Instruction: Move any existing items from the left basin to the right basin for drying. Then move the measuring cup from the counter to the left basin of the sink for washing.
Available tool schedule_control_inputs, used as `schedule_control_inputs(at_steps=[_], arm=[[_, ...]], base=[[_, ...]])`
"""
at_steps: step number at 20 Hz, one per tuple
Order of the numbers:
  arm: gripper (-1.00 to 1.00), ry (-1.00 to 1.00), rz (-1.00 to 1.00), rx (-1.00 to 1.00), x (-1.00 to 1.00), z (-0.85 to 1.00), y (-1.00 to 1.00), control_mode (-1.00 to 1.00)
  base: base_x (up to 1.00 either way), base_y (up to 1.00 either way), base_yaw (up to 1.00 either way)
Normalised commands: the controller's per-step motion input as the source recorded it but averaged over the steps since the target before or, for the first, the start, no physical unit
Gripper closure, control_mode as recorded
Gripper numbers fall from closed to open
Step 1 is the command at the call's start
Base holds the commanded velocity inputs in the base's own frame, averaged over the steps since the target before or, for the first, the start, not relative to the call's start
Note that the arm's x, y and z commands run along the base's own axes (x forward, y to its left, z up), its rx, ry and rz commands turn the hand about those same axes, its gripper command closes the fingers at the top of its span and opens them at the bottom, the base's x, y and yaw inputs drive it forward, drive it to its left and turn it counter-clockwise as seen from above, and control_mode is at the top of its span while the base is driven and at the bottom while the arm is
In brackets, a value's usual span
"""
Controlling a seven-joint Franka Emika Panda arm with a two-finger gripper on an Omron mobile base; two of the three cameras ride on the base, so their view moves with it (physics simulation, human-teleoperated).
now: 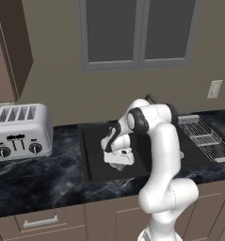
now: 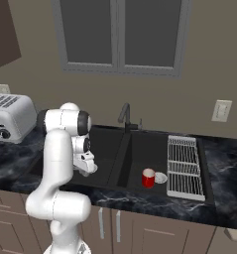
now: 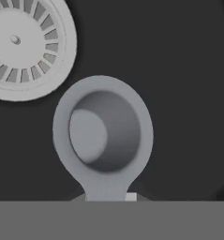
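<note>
Hand view: measuring cup, grey, open mouth toward the camera, right at the hand with its handle running down to the bottom edge. Looks held by the handle, but the fingertips aren't visible, so grip state can't be told. Just past it is the round silver drain on the matte black floor of the left basin.

Base views: gripper is low inside the left basin. One red mug stands upright in the right basin beside its drain, so step one looks done.

Risks, my guess: if released above the floor, the cup could tip or roll toward the drain; lifting out carelessly could snag the handle.

Count: one measuring cup, one mug, two basins, one faucet, one dish rack, one toaster on the counter.
</note>
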Motion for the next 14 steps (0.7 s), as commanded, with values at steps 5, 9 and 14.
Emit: schedule_control_inputs(at_steps=[5,9,14], arm=[[1.00,0.00,0.00,0.00,0.32,-0.26,0.00,-1.00],[1.00,0.00,0.00,0.00,0.23,-0.16,0.00,-1.00],[1.00,0.00,0.00,0.00,0.17,-0.13,0.00,-1.00]], base=[[0.00,0.00,0.00],[0.00,0.00,0.00],[0.00,0.00,0.00]])
